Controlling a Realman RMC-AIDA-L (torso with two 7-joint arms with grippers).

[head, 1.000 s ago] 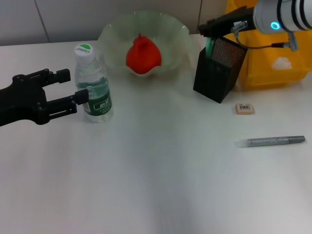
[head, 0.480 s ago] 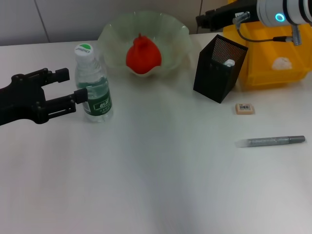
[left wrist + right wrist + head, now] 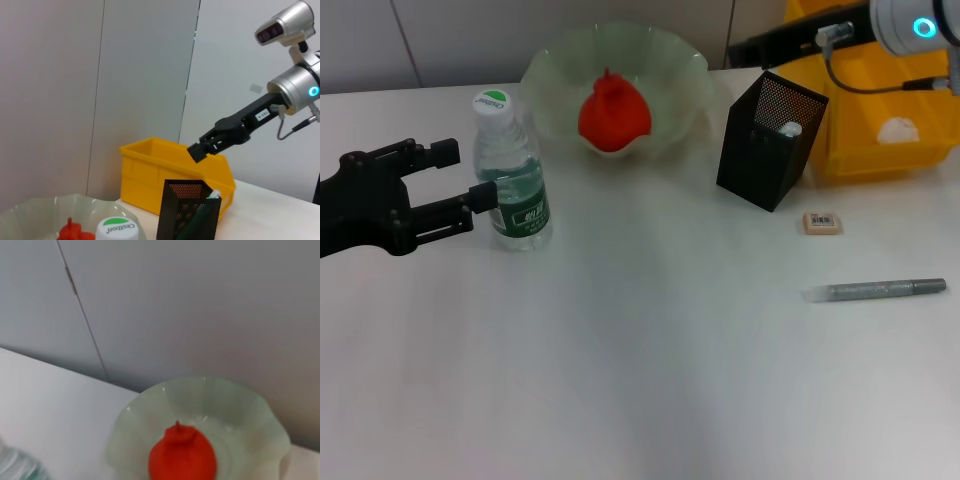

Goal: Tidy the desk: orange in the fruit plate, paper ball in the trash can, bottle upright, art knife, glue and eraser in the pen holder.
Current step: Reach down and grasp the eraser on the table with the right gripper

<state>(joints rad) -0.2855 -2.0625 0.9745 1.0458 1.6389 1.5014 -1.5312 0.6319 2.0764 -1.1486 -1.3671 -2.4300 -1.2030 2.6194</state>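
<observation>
Upright, one clear plastic bottle (image 3: 510, 170) sits just beyond the open left tool (image 3: 460, 185); right tool (image 3: 200, 150) state unclear.

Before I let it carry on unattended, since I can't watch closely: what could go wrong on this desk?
The left gripper sits open right against the upright bottle; a careless pull-away could topple it. The right gripper hangs above the pen holder, which could be clipped on the way down to the eraser. The small, flat eraser may slip.
</observation>
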